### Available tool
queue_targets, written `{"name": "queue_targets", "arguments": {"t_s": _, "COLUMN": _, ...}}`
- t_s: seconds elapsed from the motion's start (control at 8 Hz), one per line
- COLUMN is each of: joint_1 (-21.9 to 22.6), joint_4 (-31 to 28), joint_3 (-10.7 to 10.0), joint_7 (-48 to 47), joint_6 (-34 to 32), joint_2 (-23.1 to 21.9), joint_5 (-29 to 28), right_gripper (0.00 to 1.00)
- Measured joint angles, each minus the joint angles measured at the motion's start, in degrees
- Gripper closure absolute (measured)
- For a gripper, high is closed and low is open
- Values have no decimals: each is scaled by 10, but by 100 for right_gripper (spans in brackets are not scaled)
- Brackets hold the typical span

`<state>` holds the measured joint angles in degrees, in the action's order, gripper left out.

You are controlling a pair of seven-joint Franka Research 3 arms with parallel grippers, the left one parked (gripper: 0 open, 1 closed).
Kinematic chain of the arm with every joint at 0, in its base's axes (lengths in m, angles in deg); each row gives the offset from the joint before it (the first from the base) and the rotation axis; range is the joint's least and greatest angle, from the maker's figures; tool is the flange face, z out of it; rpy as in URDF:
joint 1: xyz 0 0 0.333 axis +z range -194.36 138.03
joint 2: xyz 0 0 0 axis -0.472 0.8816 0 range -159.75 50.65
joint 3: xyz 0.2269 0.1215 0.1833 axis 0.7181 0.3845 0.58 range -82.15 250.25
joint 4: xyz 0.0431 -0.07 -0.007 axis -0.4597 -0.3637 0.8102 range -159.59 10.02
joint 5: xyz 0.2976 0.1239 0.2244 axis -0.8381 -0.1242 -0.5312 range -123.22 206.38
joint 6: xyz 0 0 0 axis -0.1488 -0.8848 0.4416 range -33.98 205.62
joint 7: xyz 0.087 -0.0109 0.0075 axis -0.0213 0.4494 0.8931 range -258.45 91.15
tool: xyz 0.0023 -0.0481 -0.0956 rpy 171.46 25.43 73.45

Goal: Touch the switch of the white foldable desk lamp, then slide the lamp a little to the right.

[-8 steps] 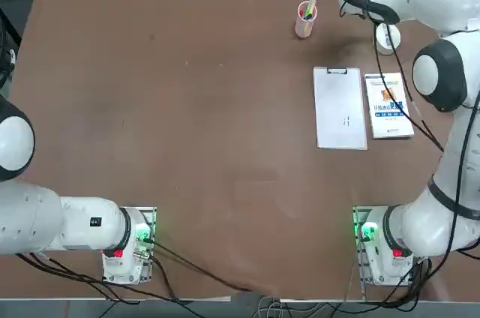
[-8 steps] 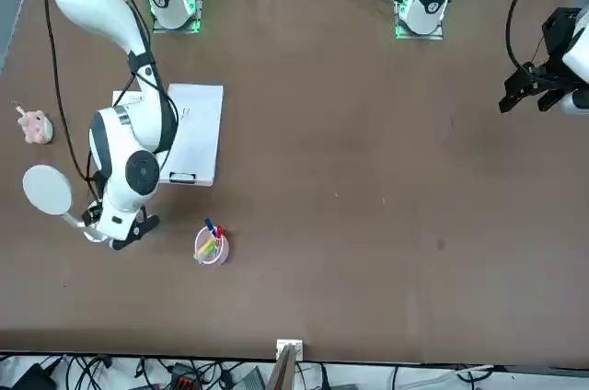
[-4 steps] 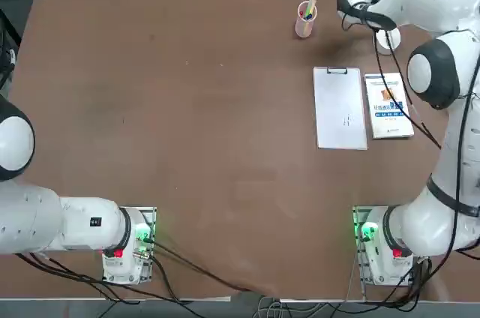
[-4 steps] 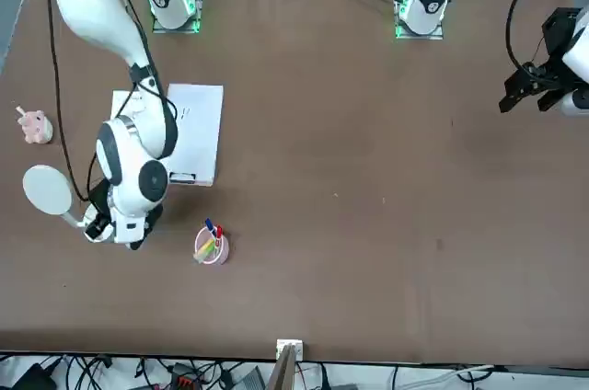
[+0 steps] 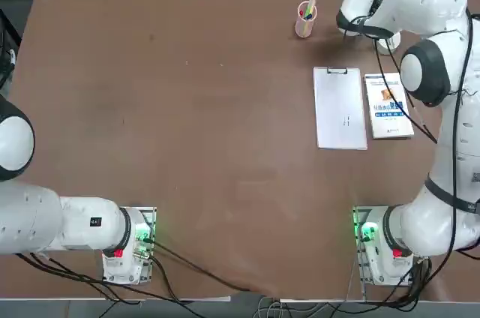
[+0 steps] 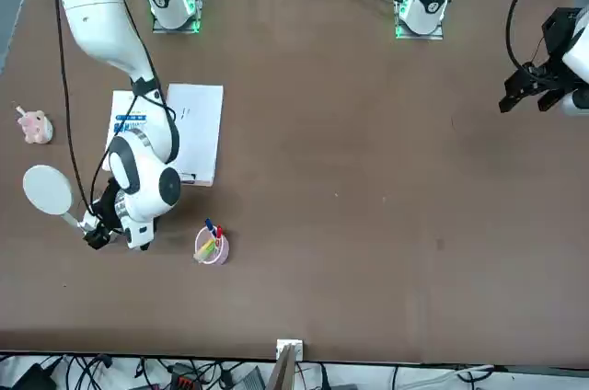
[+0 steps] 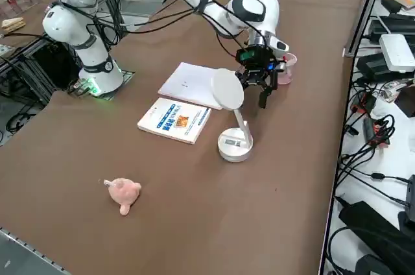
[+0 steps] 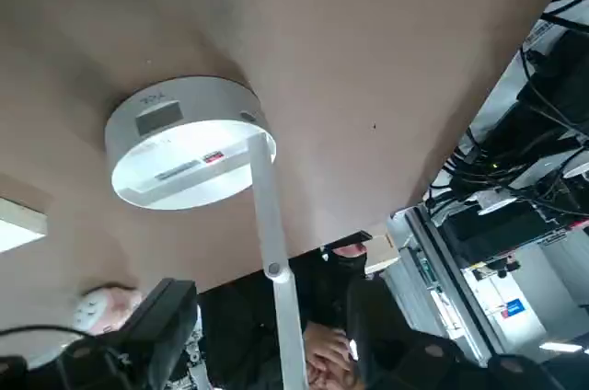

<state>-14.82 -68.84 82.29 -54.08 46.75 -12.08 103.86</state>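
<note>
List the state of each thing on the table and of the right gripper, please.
white desk lamp: upright on its round base, untouched
right gripper: open, hanging beside the lamp's head
pen cup: upright, pens inside
clipboard: lying flat
book: closed, flat
pink toy: lying apart

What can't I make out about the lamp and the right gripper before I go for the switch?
- White foldable desk lamp: top view, the right arm covers all but a sliver of the base.
- Its switch: too small on the base in every view; wrist view shows only unreadable markings.
- Right gripper: open beside the lamp head; the gap to the stem cannot be judged.
</note>
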Motion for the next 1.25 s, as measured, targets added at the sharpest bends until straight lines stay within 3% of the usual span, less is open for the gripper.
{"name": "queue_targets", "arguments": {"t_s": 1.0, "joint_1": -25, "joint_4": 0, "joint_3": -1, "joint_7": 47, "joint_6": -1, "joint_2": 37, "joint_5": 71, "right_gripper": 1}}
{"name": "queue_targets", "arguments": {"t_s": 1.12, "joint_1": -29, "joint_4": 0, "joint_3": -1, "joint_7": 48, "joint_6": -1, "joint_2": 37, "joint_5": 77, "right_gripper": 3}}
{"name": "queue_targets", "arguments": {"t_s": 1.25, "joint_1": -32, "joint_4": 0, "joint_3": -1, "joint_7": 49, "joint_6": -1, "joint_2": 37, "joint_5": 80, "right_gripper": 13}}
